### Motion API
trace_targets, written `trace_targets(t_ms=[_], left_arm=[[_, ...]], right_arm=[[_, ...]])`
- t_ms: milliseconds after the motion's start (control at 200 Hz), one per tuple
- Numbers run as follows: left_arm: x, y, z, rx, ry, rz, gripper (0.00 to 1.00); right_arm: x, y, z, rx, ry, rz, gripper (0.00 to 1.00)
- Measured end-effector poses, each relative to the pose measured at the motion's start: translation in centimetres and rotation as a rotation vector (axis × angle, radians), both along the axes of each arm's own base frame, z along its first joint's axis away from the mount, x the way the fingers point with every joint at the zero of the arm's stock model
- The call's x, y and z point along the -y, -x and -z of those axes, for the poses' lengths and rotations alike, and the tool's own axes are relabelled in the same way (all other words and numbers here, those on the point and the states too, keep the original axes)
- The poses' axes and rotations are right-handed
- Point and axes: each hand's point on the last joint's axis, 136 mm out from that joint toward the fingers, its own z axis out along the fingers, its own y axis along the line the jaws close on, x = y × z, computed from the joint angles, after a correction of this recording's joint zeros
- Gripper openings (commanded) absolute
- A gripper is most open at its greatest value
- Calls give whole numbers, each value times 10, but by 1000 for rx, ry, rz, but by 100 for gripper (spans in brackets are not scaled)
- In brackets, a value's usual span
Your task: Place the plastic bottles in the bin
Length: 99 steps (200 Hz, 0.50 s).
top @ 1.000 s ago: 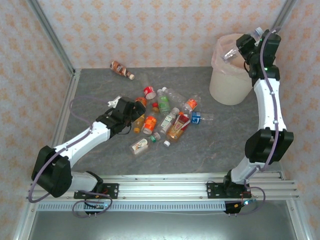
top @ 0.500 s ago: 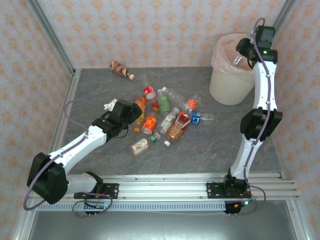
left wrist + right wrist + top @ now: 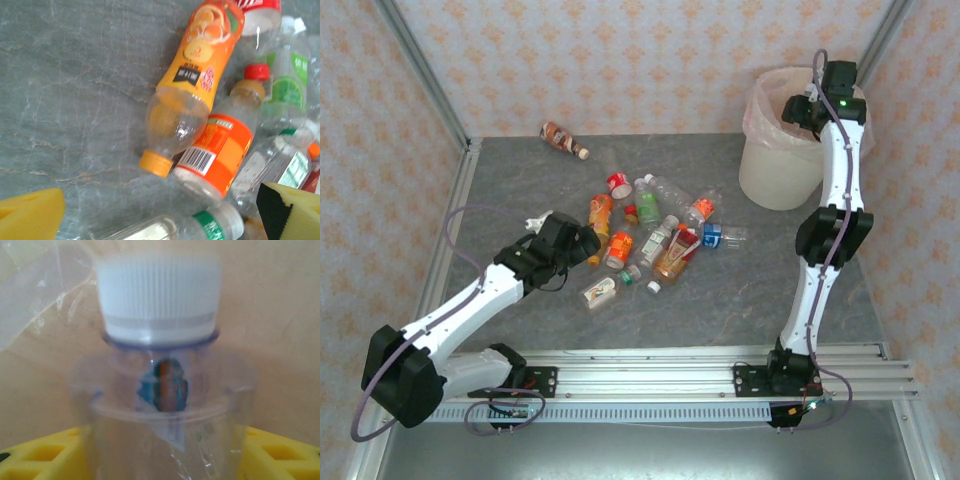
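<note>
Several plastic bottles (image 3: 655,235) lie in a loose heap mid-table. My left gripper (image 3: 582,240) hangs open just left of the heap. In the left wrist view its yellow fingers (image 3: 30,215) flank an orange juice bottle (image 3: 195,75), an orange-labelled bottle (image 3: 220,150) and a green-labelled one (image 3: 200,227), touching none. My right gripper (image 3: 798,108) is over the mouth of the cream bin (image 3: 775,175). In the right wrist view a clear bottle with a white cap (image 3: 160,300) stands blurred between the gripper's (image 3: 160,455) parted yellow fingers (image 3: 40,457), with the pink bin liner behind it.
A brown bottle (image 3: 563,139) lies alone at the far left, near the back wall. A metal frame post (image 3: 425,70) runs along the left edge. The bin stands in the far right corner, and bare table stretches between it and the heap.
The right arm has swung in over the bin and its jaws have spread from the clear bottle. The left gripper has drawn back toward the near left, still open.
</note>
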Motion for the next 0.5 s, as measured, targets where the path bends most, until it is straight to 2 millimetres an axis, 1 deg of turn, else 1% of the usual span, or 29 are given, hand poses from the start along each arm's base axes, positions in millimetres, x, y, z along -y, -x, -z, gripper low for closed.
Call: trace_targets(t_ms=[75,180,260,380,495], left_arm=[[2,9,7,-17,-12,46,100],[6,20,17,-44,-29,108,100],[10,23,20,-51,-38,147,100],[14,25,20,-51,-58,197,100],[22,29,25,-63,-87,267,100]], right_arm=[[0,0,0,0,-3,3,71],[0,0,-8,19,-7,9,74],[0,-1,-11,28,-15,11,76],[-1,-1,-11,29,-20,12,79],[-1,0,-14,34,-22,12,81]])
